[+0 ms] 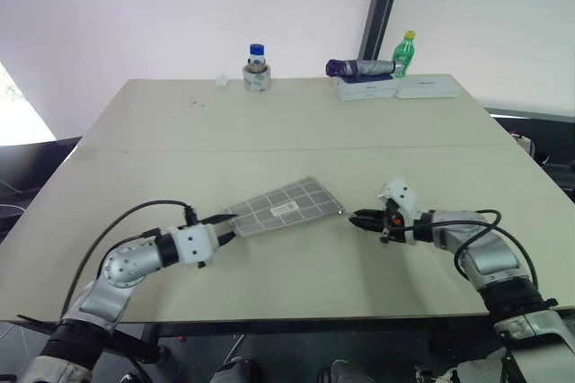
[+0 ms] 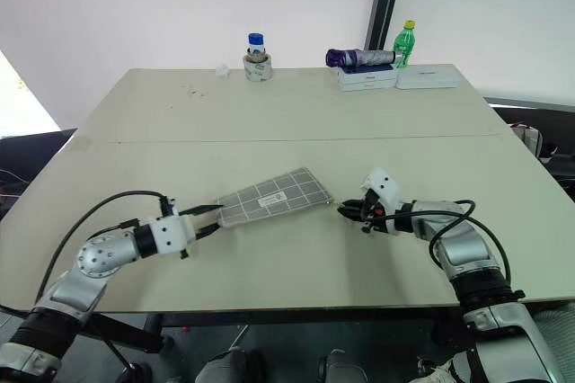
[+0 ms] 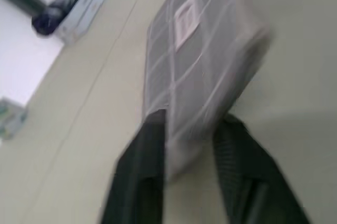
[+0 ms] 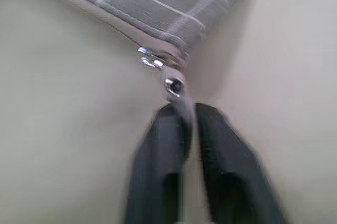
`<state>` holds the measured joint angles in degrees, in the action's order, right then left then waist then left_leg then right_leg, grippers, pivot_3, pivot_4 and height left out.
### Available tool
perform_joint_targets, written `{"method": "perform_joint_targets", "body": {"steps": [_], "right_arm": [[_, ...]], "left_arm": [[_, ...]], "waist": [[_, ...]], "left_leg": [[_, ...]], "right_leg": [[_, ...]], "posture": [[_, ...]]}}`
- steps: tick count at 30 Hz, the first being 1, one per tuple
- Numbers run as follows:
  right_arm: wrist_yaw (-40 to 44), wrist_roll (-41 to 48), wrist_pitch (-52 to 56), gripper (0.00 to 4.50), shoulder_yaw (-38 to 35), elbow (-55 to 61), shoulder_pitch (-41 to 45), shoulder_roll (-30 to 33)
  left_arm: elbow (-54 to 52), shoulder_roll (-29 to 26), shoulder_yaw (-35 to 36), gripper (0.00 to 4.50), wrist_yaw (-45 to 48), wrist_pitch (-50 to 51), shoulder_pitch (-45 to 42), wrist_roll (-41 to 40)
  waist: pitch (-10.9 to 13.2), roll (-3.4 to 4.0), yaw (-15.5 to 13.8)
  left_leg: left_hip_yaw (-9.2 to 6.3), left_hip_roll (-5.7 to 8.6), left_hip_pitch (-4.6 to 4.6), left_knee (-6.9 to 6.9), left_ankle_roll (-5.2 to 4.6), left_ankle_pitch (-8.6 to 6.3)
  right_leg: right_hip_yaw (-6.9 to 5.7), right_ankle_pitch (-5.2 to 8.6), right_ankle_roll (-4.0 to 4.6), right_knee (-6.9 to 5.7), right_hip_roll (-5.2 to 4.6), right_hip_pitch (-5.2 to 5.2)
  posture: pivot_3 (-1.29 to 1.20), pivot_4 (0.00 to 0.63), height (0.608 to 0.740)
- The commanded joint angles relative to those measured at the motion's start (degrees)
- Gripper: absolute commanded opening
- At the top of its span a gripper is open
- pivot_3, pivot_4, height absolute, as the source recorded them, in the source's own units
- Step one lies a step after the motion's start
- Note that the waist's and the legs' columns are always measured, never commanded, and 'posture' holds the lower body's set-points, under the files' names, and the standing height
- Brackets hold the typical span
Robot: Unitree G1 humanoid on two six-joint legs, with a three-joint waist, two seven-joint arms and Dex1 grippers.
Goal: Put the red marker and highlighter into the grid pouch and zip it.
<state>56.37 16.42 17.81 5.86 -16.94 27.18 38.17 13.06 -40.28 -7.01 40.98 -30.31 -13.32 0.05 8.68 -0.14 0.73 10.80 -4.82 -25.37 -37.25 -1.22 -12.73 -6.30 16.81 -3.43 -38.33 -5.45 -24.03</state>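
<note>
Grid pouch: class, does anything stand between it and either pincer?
Nothing visible does. The left pincer has its fingers either side of one end of the grid pouch, and the right pincer is at the zipper pull at the other end.

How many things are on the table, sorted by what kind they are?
Pouches: 1, the grid pouch
Bottles: 2, the green bottle and the blue-capped bottle
Tape rolls: 1, the tape roll
Flat white boxes: 2
Folded umbrellas: 1, the purple umbrella
Total: 7
</note>
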Motion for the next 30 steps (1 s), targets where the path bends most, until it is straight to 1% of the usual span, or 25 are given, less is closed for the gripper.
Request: {"method": "perform_joint_targets", "body": {"steps": [1, 2, 3, 4, 5, 7, 9, 12, 14, 18, 22, 26, 30], "right_arm": [[1.2, 0.3, -1.5, 2.48, -1.6, 2.0, 0.6, -0.2], [1.6, 0.4, -1.5, 3.02, -1.9, 2.2, 0.5, 0.1], [2.5, 0.3, -1.7, 3.45, -2.0, 2.4, 0.0, 0.9], [3.4, 0.2, -1.8, 4.06, -2.1, 2.8, -0.4, 1.8], [4.3, 0.1, -1.7, 4.44, -2.5, 3.4, -1.1, 3.0], [6.1, 0.8, -1.2, 4.44, -3.3, 4.3, -1.9, 4.8], [6.7, 1.4, -1.9, 4.44, -5.3, 4.1, -2.1, 6.5], [7.3, 1.1, -3.8, 4.44, -8.3, 1.6, -2.2, 9.1], [7.8, 3.0, -4.4, 4.44, -11.1, 1.8, -3.1, 9.3], [8.8, 7.3, -4.2, 4.44, -16.8, 5.2, -7.5, 9.1], [9.4, 9.2, -7.5, 4.44, -21.8, 6.9, -14.5, 8.7], [9.3, 9.6, -8.4, 4.44, -23.5, 8.0, -17.6, 8.6], [9.2, 8.8, -10.1, 4.44, -23.6, 8.0, -20.1, 8.0]], "left_arm": [[-3.1, 0.7, 3.1, 3.24, -0.2, 1.2, 0.2, -3.7], [-4.0, 0.6, 3.8, 3.78, 0.3, 2.2, 1.1, -5.1], [-4.3, -0.2, 4.9, 4.21, 1.5, 2.6, 2.5, -6.8], [-3.7, -1.0, 6.5, 4.25, 1.7, 2.0, 3.6, -7.6], [-2.3, -2.2, 8.6, 4.25, 2.1, 1.7, 4.8, -8.6], [-0.5, -4.0, 11.5, 4.25, 3.4, 1.6, 6.1, -10.4], [-0.8, -4.7, 15.2, 4.25, 4.8, 3.4, 8.9, -14.8], [-3.3, -4.6, 19.5, 4.25, 6.2, 4.7, 14.9, -18.8], [-5.1, -4.1, 21.5, 4.25, 5.9, 5.7, 18.3, -19.7], [-9.2, -2.4, 25.5, 4.25, 3.3, 13.7, 23.7, -23.6], [-11.6, -0.2, 32.8, 4.25, 0.1, 23.1, 27.8, -30.6], [-14.1, 0.2, 35.4, 4.25, 0.7, 25.0, 29.4, -31.2], [-14.0, -0.6, 37.4, 4.25, 0.8, 24.2, 29.1, -29.4]], "waist": [[0.0, 0.00, 0.1], [0.0, 0.00, 0.1], [0.0, 0.00, 0.1], [0.0, 0.00, 0.2], [0.0, 0.01, 0.2], [0.0, 0.01, 0.2], [0.0, 0.02, 0.2], [0.0, 0.04, 0.3], [0.0, 0.03, 0.3], [0.0, 0.01, -0.1], [0.0, -0.02, 0.0], [0.0, -0.01, 0.1], [0.0, -0.02, 0.0]], "left_leg": [[0.00, 0.00, 0.00, 0.00, 0.00, 0.00], [0.00, 0.00, 0.00, 0.00, 0.01, 0.01], [0.00, 0.00, 0.00, 0.00, 0.02, 0.01], [0.00, -0.01, 0.00, 0.01, 0.07, 0.04], [-0.01, -0.01, 0.01, 0.02, 0.14, 0.08], [-0.01, -0.03, 0.00, 0.06, 0.12, 0.07], [-0.01, -0.03, 0.00, 0.06, 0.01, 0.00], [0.00, -0.01, 0.01, 0.04, -0.01, -0.02], [0.00, 0.00, 0.01, 0.05, -0.01, -0.03], [-0.09, 0.00, 0.01, 0.04, -0.03, -0.04], [-0.14, 0.00, 0.02, 0.03, -0.06, -0.07], [-0.14, -0.02, 0.06, 0.04, -0.05, -0.06], [-0.16, -0.01, 0.10, 0.02, -0.03, -0.08]], "right_leg": [[0.00, 0.00, 0.00, 0.00, -0.01, 0.00], [0.00, 0.00, 0.00, 0.00, -0.01, 0.01], [0.00, 0.00, 0.00, 0.00, -0.01, 0.01], [0.01, 0.00, 0.00, 0.00, -0.01, 0.01], [0.01, 0.00, 0.00, 0.00, -0.01, 0.00], [0.01, 0.01, 0.00, 0.00, 0.00, -0.03], [0.01, 0.01, 0.00, 0.00, -0.02, -0.05], [0.02, 0.01, 0.00, 0.01, -0.09, -0.04], [0.04, 0.01, 0.01, 0.04, -0.12, -0.03], [0.00, 0.01, 0.01, 0.08, -0.13, 0.02], [-0.01, 0.02, 0.02, 0.15, -0.17, 0.09], [-0.01, 0.02, 0.02, 0.15, -0.14, 0.10], [-0.01, 0.02, 0.04, 0.18, -0.15, 0.03]], "posture": [[0.00, 0.150, 0.740], [0.00, 0.150, 0.740], [0.00, 0.150, 0.740], [0.00, 0.150, 0.740], [0.00, 0.150, 0.740], [0.00, 0.150, 0.740], [0.00, 0.150, 0.740], [0.00, 0.150, 0.740], [0.00, 0.150, 0.740], [0.00, 0.150, 0.740], [0.00, 0.150, 0.740], [0.00, 0.150, 0.740], [0.00, 0.150, 0.740]]}}
